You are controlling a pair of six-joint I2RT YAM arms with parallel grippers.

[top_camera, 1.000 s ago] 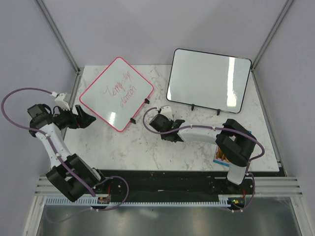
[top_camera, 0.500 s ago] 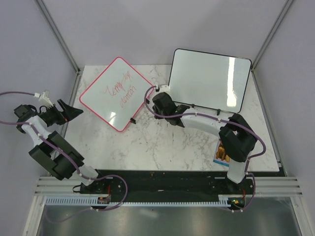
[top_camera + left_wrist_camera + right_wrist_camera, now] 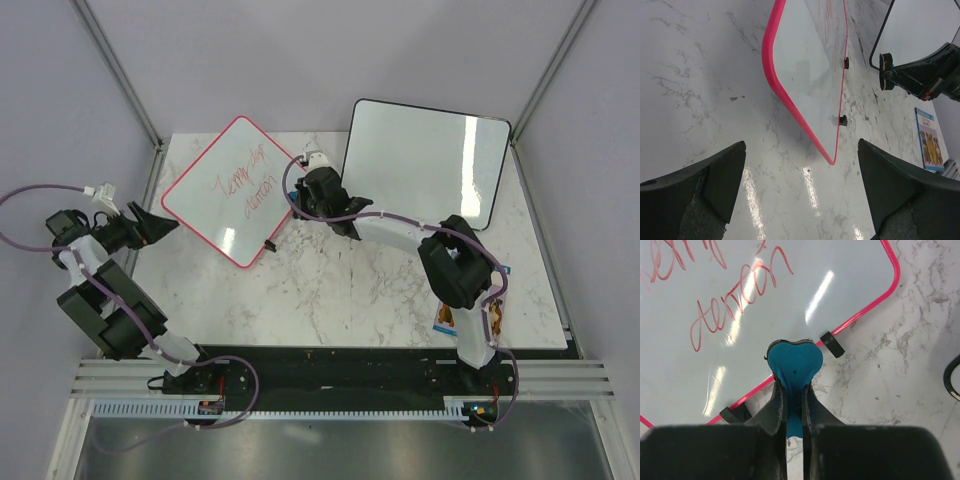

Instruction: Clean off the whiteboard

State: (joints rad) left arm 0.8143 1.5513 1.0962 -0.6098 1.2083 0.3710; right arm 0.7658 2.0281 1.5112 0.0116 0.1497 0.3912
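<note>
Top external: right gripper (image 3: 314,190) has swung from mid-frame up to the right corner of the whiteboard (image 3: 237,190), which lies upper left of centre on the table (image 3: 330,290). Board unmoved, red writing (image 3: 250,182) intact, so wiping probably starts next. Left gripper (image 3: 152,226) sits off the board's left corner, apart from it.

Right wrist view shows the jaws pinching a blue eraser pad (image 3: 794,360), its tip over the edge with the black clips (image 3: 832,344). Left wrist view shows that arm's fingers (image 3: 715,175) spread wide, holding nothing.
</note>
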